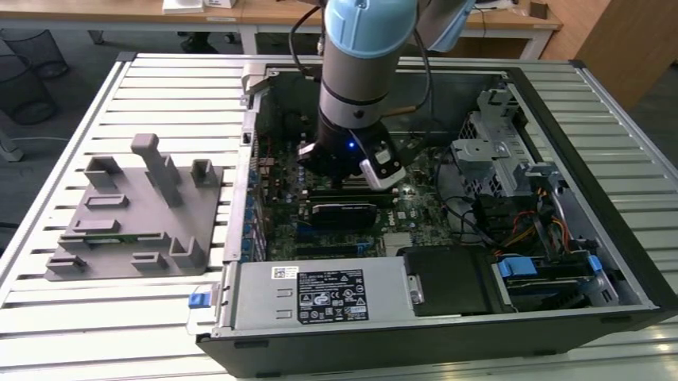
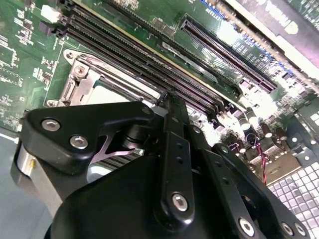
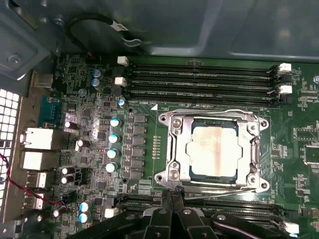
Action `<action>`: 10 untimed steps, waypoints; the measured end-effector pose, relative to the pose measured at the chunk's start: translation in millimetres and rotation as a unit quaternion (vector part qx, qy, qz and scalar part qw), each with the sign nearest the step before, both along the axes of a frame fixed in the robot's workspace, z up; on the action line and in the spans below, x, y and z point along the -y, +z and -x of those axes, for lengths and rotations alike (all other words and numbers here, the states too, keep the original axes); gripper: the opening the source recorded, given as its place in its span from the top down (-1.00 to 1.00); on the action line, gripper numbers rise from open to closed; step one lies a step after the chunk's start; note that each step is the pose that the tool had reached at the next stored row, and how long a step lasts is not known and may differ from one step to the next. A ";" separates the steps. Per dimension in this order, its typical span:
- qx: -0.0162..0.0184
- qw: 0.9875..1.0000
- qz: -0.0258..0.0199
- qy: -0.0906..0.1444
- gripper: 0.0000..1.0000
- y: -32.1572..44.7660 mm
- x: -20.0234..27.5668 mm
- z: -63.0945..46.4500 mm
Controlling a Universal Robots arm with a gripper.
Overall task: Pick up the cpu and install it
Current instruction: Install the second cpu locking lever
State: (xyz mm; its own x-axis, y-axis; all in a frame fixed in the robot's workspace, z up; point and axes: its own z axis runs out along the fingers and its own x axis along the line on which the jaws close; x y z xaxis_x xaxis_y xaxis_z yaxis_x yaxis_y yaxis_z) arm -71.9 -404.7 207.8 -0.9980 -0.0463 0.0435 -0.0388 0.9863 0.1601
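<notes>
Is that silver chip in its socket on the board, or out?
In. In the first wrist view the cpu lies flat inside the metal socket frame on the motherboard.

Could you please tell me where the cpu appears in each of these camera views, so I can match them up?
Exterior view: the arm stands over the motherboard where the socket would be; I cannot make the cpu out.
First wrist view: the cpu lies seated inside the metal socket frame, just beyond the end effector.
Second wrist view: a pale corner of the cpu peeks out behind the end effector's linkage.
Shared landmark: the memory slots beside the socket.
</notes>
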 end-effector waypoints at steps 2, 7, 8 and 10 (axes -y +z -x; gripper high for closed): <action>0.000 1.000 -0.004 0.000 0.79 -2.0 0.1 0.5; 0.000 1.000 -0.019 0.000 0.79 -5.8 0.0 2.5; 0.000 1.000 -0.022 0.000 0.79 -6.4 0.0 2.9; 0.000 1.000 -0.026 0.000 0.79 -7.4 0.0 3.8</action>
State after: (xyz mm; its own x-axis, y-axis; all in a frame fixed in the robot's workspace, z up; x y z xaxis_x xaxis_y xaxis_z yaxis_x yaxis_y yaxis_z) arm -75.7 -404.7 200.3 -0.9980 -0.0484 0.0410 -0.0387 0.9767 0.2110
